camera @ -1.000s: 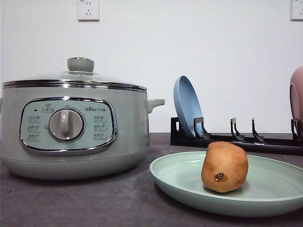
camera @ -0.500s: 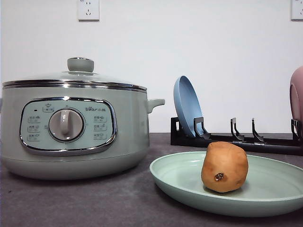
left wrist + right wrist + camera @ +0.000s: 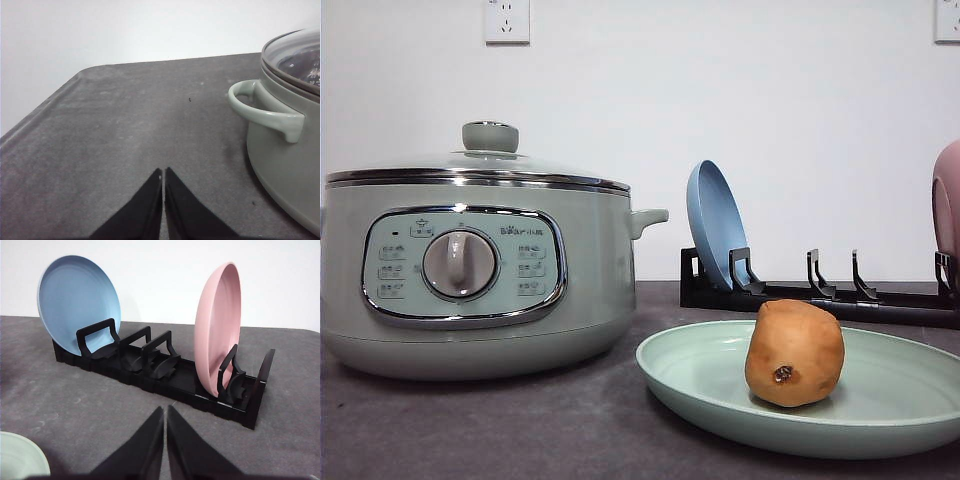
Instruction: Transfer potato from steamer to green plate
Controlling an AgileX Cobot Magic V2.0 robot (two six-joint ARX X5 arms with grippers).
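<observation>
Since the potato [image 3: 794, 353] sits upright on the green plate [image 3: 690, 375] beside the lidded steamer [image 3: 470, 270], both empty grippers (left gripper [image 3: 163, 172] and right gripper [image 3: 165, 410], fingertips pressed together) should, I judge, keep clear so nothing gets nudged.

Orange-brown potato [image 3: 794, 352] with a dark spot, mint-green plate [image 3: 700, 385], grey-green chrome-rimmed steamer [image 3: 475, 265], blue plate [image 3: 715, 225] and pink plate [image 3: 218, 327] in a black rack [image 3: 165, 372].
</observation>
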